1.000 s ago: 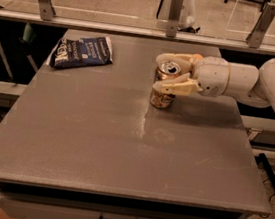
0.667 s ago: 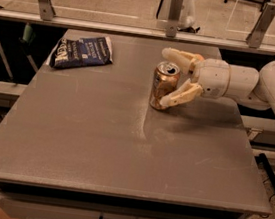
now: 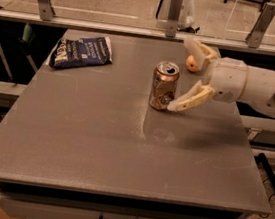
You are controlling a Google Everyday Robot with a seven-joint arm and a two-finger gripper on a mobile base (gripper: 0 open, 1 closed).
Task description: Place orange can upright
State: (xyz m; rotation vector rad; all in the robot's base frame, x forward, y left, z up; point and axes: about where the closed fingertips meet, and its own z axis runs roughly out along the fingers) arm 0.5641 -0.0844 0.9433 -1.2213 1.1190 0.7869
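Note:
The orange can (image 3: 164,86) stands upright on the grey table (image 3: 98,141), a little right of centre toward the back, its silver pull-tab top facing up. My gripper (image 3: 186,73) is just to the right of the can, reaching in from the right edge. Its fingers are spread wide. The near finger (image 3: 190,98) lies beside the can's lower right side; whether it touches the can I cannot tell. The far finger (image 3: 198,50) points away behind the can. The can is not held.
A dark blue snack bag (image 3: 81,51) lies at the table's back left. A small round orange fruit (image 3: 192,63) sits at the back, partly hidden behind the far finger. A railing with metal posts (image 3: 175,8) runs behind the table.
The gripper was open around the can a second ago. It has opened wider and drawn back to the right, leaving the can standing upright on the table.

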